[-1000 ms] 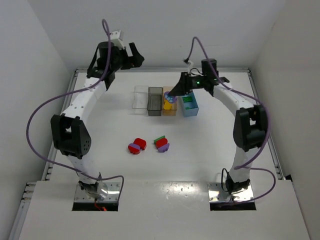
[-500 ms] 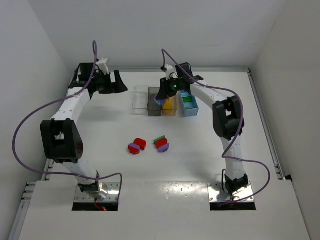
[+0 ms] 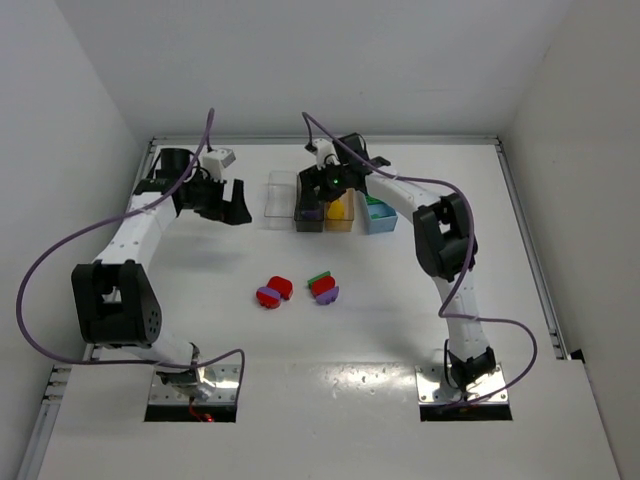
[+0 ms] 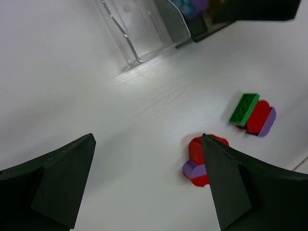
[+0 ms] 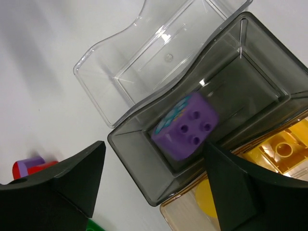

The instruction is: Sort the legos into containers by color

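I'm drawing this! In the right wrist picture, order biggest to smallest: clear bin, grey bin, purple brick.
Largest: smoky grey plastic bin, then clear plastic bin.
Smallest: chunky purple plastic brick.

white arm links (image 3: 140, 225) with black joints (image 3: 112, 305), looping purple cables (image 3: 35, 265), matte black wedge-shaped fingers (image 4: 53, 183)

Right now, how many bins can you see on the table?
4, side by side in one row at the far side, from left to right: the clear bin, the grey bin, the tan bin and the blue bin. None seems hidden.
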### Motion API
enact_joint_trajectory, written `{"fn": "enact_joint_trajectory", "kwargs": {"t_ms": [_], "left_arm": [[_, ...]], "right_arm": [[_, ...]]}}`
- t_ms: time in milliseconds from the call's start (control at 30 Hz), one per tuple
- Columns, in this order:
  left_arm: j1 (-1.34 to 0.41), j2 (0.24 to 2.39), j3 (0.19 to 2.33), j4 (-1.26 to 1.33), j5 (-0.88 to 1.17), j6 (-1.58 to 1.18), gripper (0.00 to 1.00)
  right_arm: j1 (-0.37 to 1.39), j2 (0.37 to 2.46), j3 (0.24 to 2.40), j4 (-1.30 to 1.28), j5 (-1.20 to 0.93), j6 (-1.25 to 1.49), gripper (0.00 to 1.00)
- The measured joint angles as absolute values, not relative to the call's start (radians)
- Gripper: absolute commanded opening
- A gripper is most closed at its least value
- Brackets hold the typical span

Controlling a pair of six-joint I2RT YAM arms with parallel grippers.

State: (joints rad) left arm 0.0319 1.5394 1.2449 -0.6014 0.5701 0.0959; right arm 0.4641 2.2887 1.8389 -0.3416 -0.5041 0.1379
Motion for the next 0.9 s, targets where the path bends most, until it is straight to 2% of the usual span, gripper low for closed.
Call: {"fn": "enact_joint_trajectory", "kwargs": {"t_ms": [200,600,900], "left_arm": [[-0.037,1.479,1.221,-0.742,0.569,0.299,0.94],[-0.389,1.393,1.107,-0.925,0.387,0.585,0.93],[-0.554,1.419,1.04,-0.92,0.26,0.593,0.88]], "right_arm": [[0.463,2.23,1.795,-0.354,-0.444,0.132,0.83],[0.322,1.695,1.452,-0.386,-0.39,0.011,0.83],[0.257,1.623,1.282,-0.44,-0.39,-0.028,0.83]]}}
